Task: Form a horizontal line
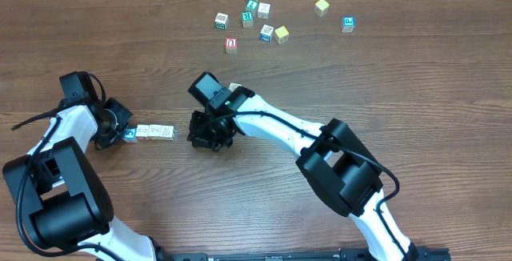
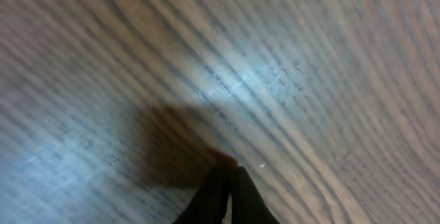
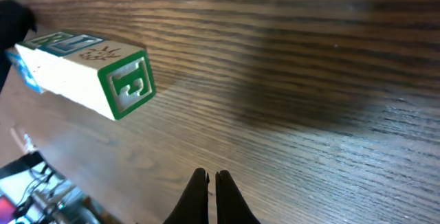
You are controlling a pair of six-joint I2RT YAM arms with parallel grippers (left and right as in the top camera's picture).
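The horizontal line [image 3: 75, 80] ends in a green-framed letter F.

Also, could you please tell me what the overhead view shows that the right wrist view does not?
Only the overhead: the loose cubes further back, among them the red-faced cube and a yellow cube.
Only the right wrist: the line's end face with a green-framed letter, and the right gripper with its fingertips pressed together, apart from the line.
Both: the line lying on the wooden table.
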